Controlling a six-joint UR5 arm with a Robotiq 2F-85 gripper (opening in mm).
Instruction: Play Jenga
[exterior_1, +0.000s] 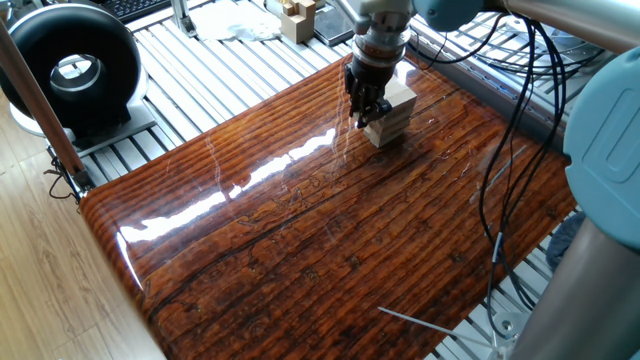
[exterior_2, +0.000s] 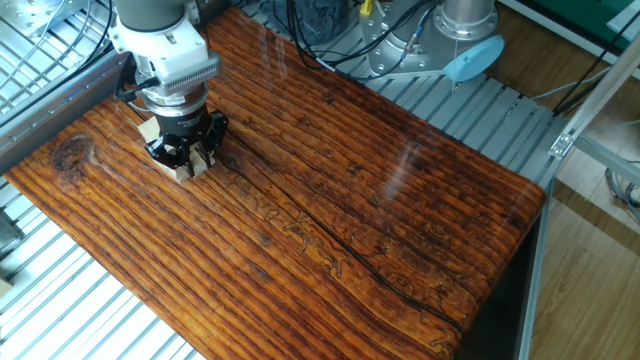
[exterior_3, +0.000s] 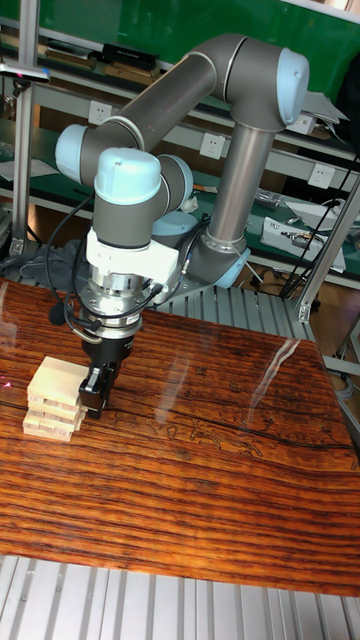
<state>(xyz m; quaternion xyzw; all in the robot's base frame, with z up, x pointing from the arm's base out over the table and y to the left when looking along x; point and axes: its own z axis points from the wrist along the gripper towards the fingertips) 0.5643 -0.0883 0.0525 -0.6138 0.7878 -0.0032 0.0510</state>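
The Jenga tower (exterior_1: 398, 110) is a short stack of pale wooden blocks in crosswise layers near the far edge of the glossy brown table (exterior_1: 300, 230). My gripper (exterior_1: 368, 110) points straight down with its dark fingers against the tower's side at about mid height. In the tall fixed view the gripper (exterior_3: 96, 393) stands at the right face of the tower (exterior_3: 52, 402). From the other fixed view the gripper (exterior_2: 188, 153) covers most of the tower (exterior_2: 183, 171), and pale wood shows between the fingers. Whether the fingers clamp a block is hidden.
A black round device (exterior_1: 75, 70) stands off the table's left corner. A cluster of pale wooden pieces (exterior_1: 297, 15) sits behind the table. Black cables (exterior_1: 510, 120) hang over the right side. A thin white stick (exterior_1: 420, 322) lies near the front edge.
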